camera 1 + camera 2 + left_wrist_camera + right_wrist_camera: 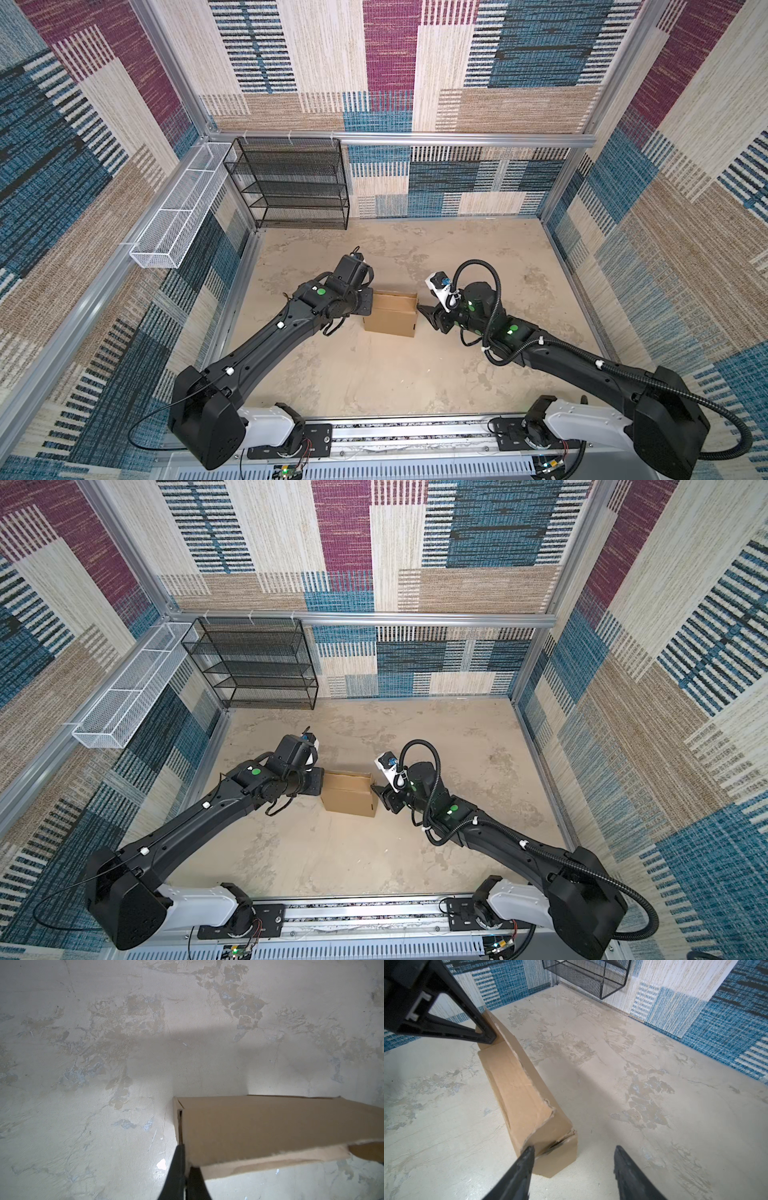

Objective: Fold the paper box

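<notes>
The paper box [390, 318] [351, 798], plain brown cardboard folded into a shallow box, sits mid-table between both arms. My left gripper [369, 305] [319, 782] is at the box's left end. In the left wrist view its jaws [185, 1153] are shut, pinching the edge of the box's end wall [270, 1126]. My right gripper [424, 311] [375, 789] is open at the box's right end. In the right wrist view [574, 1149] one fingertip [529, 1150] touches the torn corner of the box [517, 1084]. The other fingertip [618, 1150] hangs over bare table.
A black mesh shelf [291, 183] [253, 663] [591, 976] stands against the back wall at the left. A white wire basket [178, 216] [129, 696] hangs on the left wall. Patterned walls enclose the mottled beige table [415, 374]; the arms' base rail [415, 436] runs along the front.
</notes>
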Tool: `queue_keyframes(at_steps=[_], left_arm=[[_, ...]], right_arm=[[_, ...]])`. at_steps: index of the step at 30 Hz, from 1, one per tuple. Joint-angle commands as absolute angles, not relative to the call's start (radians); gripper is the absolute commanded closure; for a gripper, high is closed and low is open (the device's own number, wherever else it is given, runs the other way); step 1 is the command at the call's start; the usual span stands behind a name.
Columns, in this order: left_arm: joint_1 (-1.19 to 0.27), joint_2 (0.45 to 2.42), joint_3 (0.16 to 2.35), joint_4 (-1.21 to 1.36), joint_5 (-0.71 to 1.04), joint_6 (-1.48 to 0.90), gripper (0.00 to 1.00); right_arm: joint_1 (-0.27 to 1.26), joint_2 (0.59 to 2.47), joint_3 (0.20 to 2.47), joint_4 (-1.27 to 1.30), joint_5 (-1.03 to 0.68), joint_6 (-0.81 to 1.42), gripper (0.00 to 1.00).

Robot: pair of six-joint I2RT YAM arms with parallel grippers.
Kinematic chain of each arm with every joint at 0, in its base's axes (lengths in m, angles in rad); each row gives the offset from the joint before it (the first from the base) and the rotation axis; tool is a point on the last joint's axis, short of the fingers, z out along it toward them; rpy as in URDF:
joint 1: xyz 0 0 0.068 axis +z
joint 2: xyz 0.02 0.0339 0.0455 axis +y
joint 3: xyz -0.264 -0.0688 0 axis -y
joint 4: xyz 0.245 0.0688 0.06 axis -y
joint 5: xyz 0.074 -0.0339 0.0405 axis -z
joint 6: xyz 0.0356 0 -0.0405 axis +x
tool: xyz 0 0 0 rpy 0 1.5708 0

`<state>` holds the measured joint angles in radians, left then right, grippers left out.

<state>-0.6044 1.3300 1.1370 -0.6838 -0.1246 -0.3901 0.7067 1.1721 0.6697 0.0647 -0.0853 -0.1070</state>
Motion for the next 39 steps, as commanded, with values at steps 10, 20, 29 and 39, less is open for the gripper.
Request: queue_keyframes(at_steps=[10,20,29,39], left_arm=[[-0.606,1.329,1.135,-0.696,-0.115,-0.388,1.0],[-0.606,1.328,1.137,-0.696,-0.115,-0.387,1.0],[-0.606,1.331,1.131,-0.695,-0.111,-0.395,1.0],[-0.606,1.313,1.097,-0.674,-0.136,-0.42,1.0]], right_arm=[[0.707,1.178,0.666,0.1,-0.046,-0.119,0.37],[0.707,1.212,0.683,0.117,-0.07,-0.12,0.38],[0.707,1.229,0.69,0.127,-0.096,-0.109,0.38],[0.707,1.152,0.663,0.088,-0.061,-0.056,0.4]])
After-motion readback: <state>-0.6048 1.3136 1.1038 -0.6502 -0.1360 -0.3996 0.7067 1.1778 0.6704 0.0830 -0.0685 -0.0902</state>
